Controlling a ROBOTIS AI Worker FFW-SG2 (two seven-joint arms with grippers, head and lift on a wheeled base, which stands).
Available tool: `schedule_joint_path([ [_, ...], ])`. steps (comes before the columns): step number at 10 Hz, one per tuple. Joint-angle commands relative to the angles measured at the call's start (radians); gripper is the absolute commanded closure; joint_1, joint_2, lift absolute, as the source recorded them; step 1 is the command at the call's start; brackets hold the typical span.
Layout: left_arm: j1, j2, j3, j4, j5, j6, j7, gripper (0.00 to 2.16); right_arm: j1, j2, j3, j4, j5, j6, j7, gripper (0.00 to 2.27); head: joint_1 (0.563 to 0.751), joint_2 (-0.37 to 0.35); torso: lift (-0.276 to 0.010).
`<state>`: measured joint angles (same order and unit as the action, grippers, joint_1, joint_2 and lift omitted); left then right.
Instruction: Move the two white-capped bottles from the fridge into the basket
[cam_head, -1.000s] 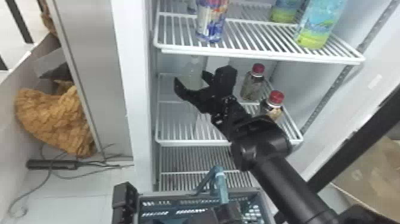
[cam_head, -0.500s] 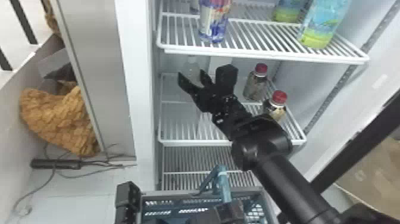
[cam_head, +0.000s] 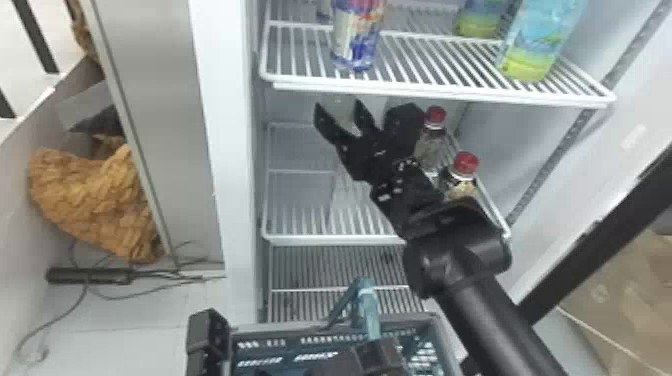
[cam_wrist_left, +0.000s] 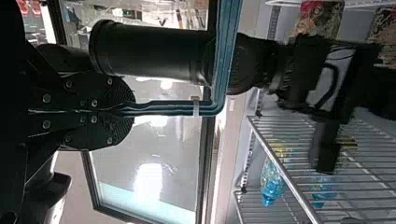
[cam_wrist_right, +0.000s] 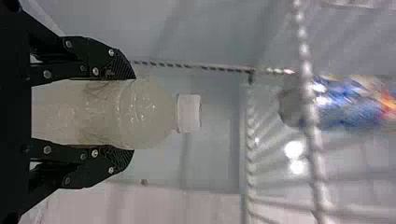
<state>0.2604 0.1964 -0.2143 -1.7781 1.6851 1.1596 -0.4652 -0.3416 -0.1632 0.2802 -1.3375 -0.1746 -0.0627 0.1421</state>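
Inside the fridge (cam_head: 220, 125), at the left of the middle shelf (cam_head: 300, 239), my right gripper (cam_head: 336, 106) has its fingers on either side of a pale bottle (cam_head: 344, 116). Close up, the right gripper (cam_wrist_right: 132, 114) is shut on this upright white-capped bottle (cam_wrist_right: 144, 112), pads against its body and cap above the fingertips. Below the shelves my left gripper (cam_head: 377, 352) is at the basket's (cam_head: 280, 326) handle (cam_head: 369, 310). In the left wrist view the left gripper (cam_wrist_left: 128, 111) is shut on the teal handle (cam_wrist_left: 168, 108).
Two red-capped bottles (cam_head: 466, 180) (cam_head: 434, 140) stand right of the right gripper. Above hangs the upper wire shelf (cam_head: 435, 92), holding a blue-and-red labelled bottle (cam_head: 356, 42) and blue-green bottles (cam_head: 542, 45). The fridge's white side wall (cam_head: 220, 150) is at the left.
The right gripper's fingers have drawn closer together around the pale bottle. The fridge and basket have shifted slightly to the left in the head view. The left gripper still holds the handle.
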Motion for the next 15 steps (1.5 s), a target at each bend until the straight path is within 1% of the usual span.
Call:
schedule_joint_path([
  [1, 0.005, 0.002, 0.001, 0.000, 0.000, -0.001, -0.001, 1.12, 0.064, 0.001, -0.069, -0.099, 0.011, 0.021, 0.013, 0.75, 0.695, -0.207, -0.260],
  [5, 0.007, 0.003, 0.005, 0.000, 0.000, -0.001, -0.001, 1.12, 0.229, 0.004, -0.182, -0.328, 0.037, 0.139, 0.054, 0.75, 0.695, -0.265, -0.260],
  [7, 0.010, 0.003, 0.007, 0.000, 0.000, -0.001, -0.001, 1.12, 0.297, 0.004, -0.214, -0.414, 0.035, 0.176, 0.076, 0.75, 0.695, -0.286, -0.260],
  [9, 0.012, 0.003, 0.009, 0.000, -0.002, -0.001, -0.003, 1.12, 0.373, 0.004, -0.230, -0.534, 0.045, 0.217, 0.085, 0.75, 0.695, -0.303, -0.260],
  [12, 0.014, 0.002, 0.013, 0.000, -0.002, -0.001, -0.003, 1.12, 0.521, 0.004, -0.286, -0.742, 0.029, 0.301, 0.109, 0.75, 0.695, -0.316, -0.260],
  [15, 0.017, 0.002, 0.015, 0.000, -0.002, -0.004, -0.003, 1.12, 0.668, 0.004, -0.324, -0.914, -0.003, 0.369, 0.128, 0.75, 0.695, -0.345, -0.260],
])
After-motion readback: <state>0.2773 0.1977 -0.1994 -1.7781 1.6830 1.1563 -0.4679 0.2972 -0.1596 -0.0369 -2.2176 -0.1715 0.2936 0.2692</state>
